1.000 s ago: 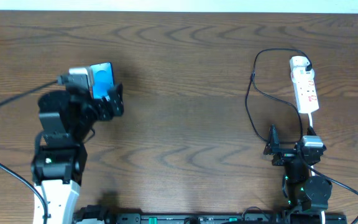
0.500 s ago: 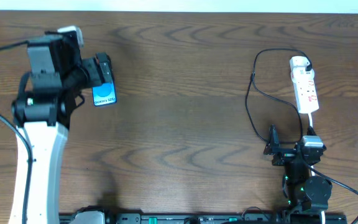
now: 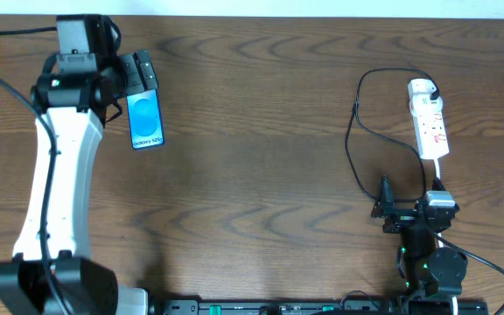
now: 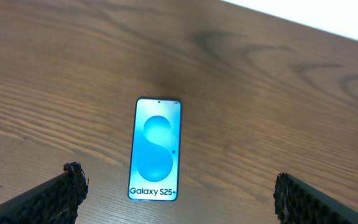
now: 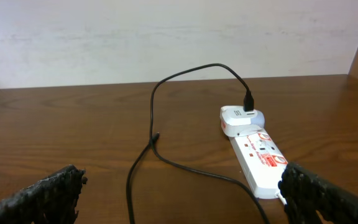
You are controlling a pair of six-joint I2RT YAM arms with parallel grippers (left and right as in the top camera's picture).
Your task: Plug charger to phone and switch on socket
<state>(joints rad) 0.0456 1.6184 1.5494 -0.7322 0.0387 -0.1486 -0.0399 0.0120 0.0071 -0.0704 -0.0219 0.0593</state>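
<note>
we see a flat rectangular phone (image 4: pixel 155 149), black-edged, its glossy light-blue screen showing round shapes and "galaxy s25+", lying face up on the grainy brown wood table (image 3: pixel 252 175) at far left. the left gripper (image 4: pixel 179 185) hangs over it, rough black fingers spread wide, empty. the right gripper (image 5: pixel 182 180) is wide and empty too, near the long white socket (image 5: pixel 258 151), where the thin black charger (image 5: pixel 152 127) loops.

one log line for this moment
left gripper: open, over phone | right gripper: open, facing socket | charger: plug end on table, not in phone
</note>
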